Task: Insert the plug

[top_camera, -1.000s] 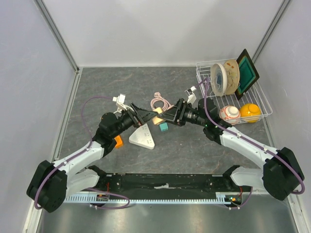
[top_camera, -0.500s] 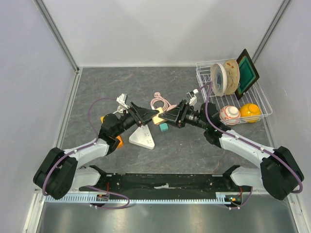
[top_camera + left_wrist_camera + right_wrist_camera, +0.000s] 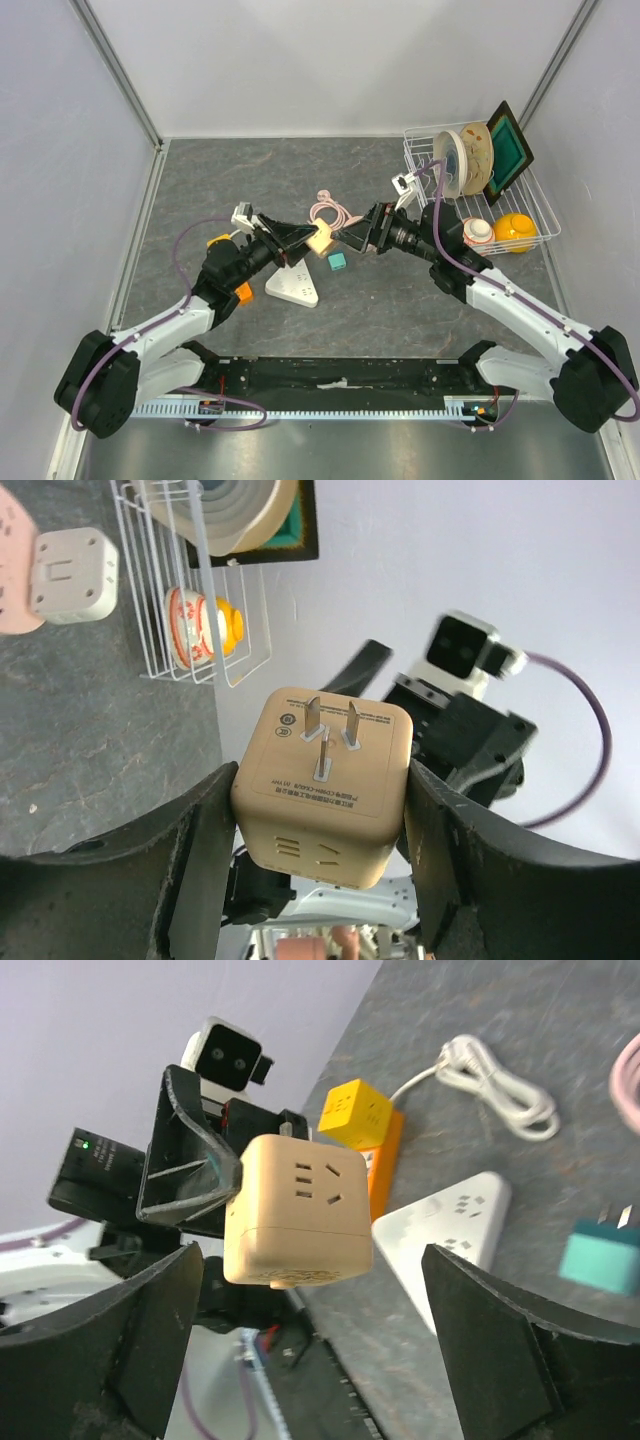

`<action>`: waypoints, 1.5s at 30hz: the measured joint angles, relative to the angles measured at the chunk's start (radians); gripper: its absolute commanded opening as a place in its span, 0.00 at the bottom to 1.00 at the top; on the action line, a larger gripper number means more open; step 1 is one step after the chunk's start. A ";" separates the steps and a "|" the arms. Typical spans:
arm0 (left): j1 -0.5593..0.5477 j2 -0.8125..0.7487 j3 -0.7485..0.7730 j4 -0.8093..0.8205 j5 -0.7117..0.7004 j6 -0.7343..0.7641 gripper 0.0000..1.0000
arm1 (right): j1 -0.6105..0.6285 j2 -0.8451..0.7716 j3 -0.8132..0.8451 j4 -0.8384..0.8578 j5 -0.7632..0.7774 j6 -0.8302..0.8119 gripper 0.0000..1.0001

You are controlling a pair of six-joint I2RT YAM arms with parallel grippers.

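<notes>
The plug is a tan cube adapter (image 3: 320,240) with three metal prongs (image 3: 326,732), held in the air above the table's middle. My left gripper (image 3: 320,825) is shut on it, one finger pressed on each side face. In the right wrist view the cube (image 3: 296,1210) shows its socket face, with the left gripper's fingers (image 3: 190,1175) behind it. My right gripper (image 3: 310,1300) stands open just short of the cube, its fingers wide apart and touching nothing. A white triangular power strip (image 3: 293,283) lies flat on the table below the left gripper.
A small teal plug (image 3: 338,261) lies beside the strip. A pink cable (image 3: 330,211) is coiled behind. A yellow cube on an orange base (image 3: 355,1110) and a white cable (image 3: 500,1085) lie at the left. A wire dish rack (image 3: 445,215) stands at the back right.
The left gripper has closed on the tan cube. The right gripper, shut on the cube before, has opened and drawn back a little to the right.
</notes>
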 measured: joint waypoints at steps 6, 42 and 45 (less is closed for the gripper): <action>0.000 -0.012 -0.001 -0.119 -0.047 -0.108 0.02 | 0.004 -0.033 0.024 -0.064 0.028 -0.257 0.98; -0.025 0.021 0.094 -0.259 -0.083 -0.406 0.02 | 0.241 0.126 -0.017 0.244 0.343 -0.829 0.84; -0.026 0.021 0.096 -0.260 -0.092 -0.411 0.02 | 0.244 0.140 -0.013 0.254 0.340 -0.825 0.58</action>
